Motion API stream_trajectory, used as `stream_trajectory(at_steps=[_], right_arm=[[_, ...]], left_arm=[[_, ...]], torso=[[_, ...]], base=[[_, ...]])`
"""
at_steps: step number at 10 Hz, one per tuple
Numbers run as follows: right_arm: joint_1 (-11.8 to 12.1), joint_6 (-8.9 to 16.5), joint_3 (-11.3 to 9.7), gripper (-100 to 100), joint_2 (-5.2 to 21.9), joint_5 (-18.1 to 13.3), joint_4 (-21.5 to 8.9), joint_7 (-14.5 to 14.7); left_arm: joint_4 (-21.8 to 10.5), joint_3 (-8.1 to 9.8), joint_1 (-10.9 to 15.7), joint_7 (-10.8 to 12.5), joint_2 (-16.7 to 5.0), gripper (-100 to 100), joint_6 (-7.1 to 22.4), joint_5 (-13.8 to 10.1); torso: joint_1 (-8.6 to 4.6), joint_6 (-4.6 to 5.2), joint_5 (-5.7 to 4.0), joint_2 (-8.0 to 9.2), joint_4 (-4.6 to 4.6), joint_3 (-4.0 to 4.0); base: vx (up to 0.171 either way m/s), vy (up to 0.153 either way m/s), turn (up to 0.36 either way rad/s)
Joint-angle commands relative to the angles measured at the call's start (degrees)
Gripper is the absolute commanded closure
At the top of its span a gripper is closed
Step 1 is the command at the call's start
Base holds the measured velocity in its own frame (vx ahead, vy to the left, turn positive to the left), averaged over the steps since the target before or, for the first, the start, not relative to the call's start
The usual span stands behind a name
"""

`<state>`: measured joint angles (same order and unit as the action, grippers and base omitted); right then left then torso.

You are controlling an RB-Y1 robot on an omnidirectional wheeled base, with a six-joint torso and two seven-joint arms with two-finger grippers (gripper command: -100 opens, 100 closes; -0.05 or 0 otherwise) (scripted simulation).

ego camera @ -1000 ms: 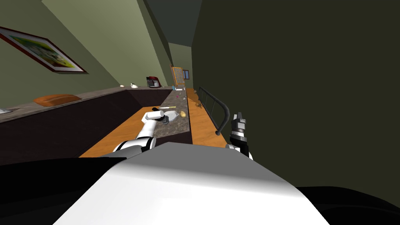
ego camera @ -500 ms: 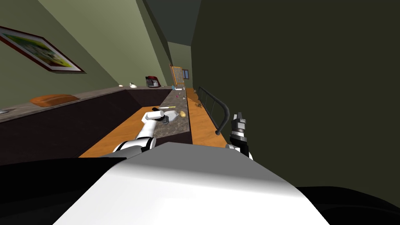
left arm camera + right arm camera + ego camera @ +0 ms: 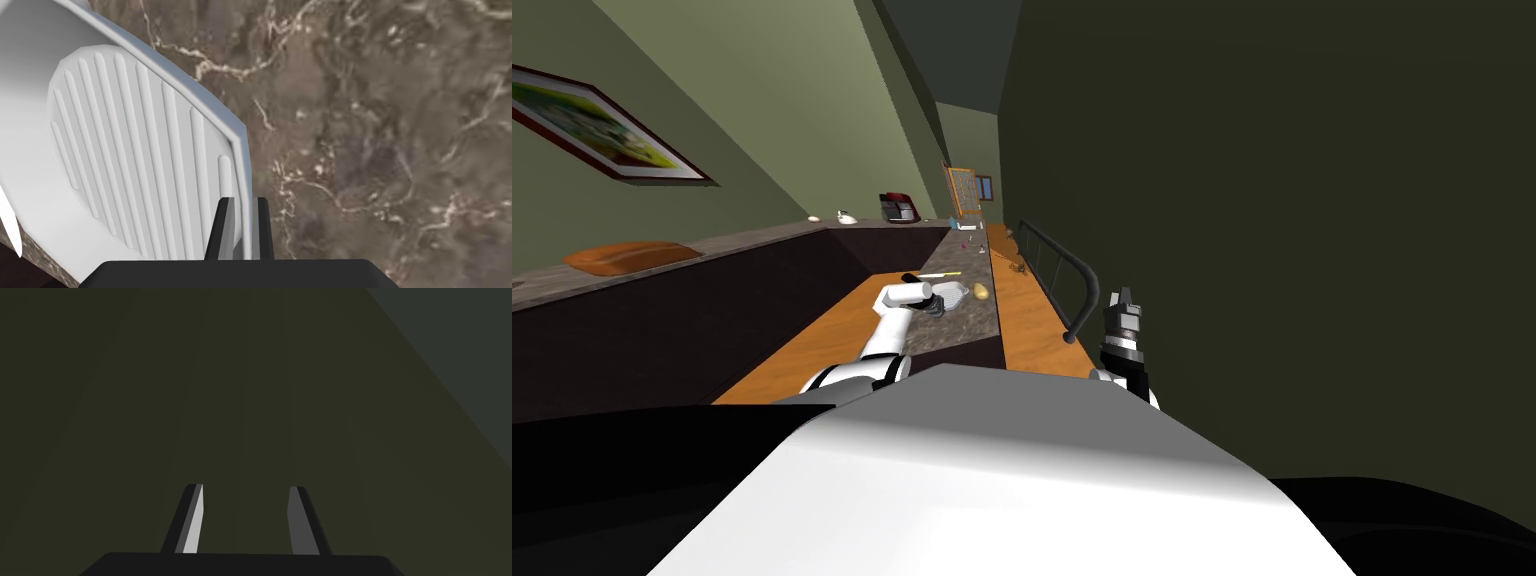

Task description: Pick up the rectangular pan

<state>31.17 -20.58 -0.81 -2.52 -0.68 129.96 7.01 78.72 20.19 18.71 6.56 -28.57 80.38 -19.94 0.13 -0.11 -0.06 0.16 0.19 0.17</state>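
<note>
Presently the left hand (image 3: 243,201) pinches narrowly on the rim of the white ribbed pan (image 3: 125,150) lying on the marbled worktop (image 3: 375,125), so an off-centre lift may let it pivot and slip; right hand (image 3: 246,487) wide, idle.

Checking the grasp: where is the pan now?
The white ridged pan lies on the brown marbled counter at my left, its rim pinched in the left end effector, beside a yellow object.
</note>
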Motion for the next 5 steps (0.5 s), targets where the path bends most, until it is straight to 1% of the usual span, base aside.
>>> stream_trajectory(at_steps=[1, 3, 4, 5], right_arm=[[0.0, 0.0, 0.0, 0, 0.0, 0.0, 0.0, 0.0], [0.0, 0.0, 0.0, 0, 0.0, 0.0, 0.0, 0.0], [0.0, 0.0, 0.0, 0, 0.0, 0.0, 0.0, 0.0], [0.0, 0.0, 0.0, 0, 0.0, 0.0, 0.0, 0.0]], left_arm=[[1.78, -0.25, -0.41, 1.14, 0.23, 100, 1.1, 0.27], [4.04, -0.51, -1.03, 2.38, 0.48, 100, 2.49, 0.52], [3.45, -0.4, -0.93, 1.97, 0.42, 100, 2.1, 0.42], [3.58, -0.4, -0.95, 2.14, 0.43, 0, 2.25, 0.43]], torso=[[0.0, 0.0, 0.0, 0.0, 0.0, 0.0], [-0.05, 0.01, -0.05, 0.03, 0.04, 0.03], [-0.08, 0.02, -0.08, 0.05, 0.05, 0.05], [-0.13, 0.02, -0.09, 0.03, 0.05, 0.04]], base=[[-0.014, 0.037, -0.03], [-0.016, 0.029, -0.03], [-0.007, 0.014, -0.005], [0.0, 0.0, 0.0]])
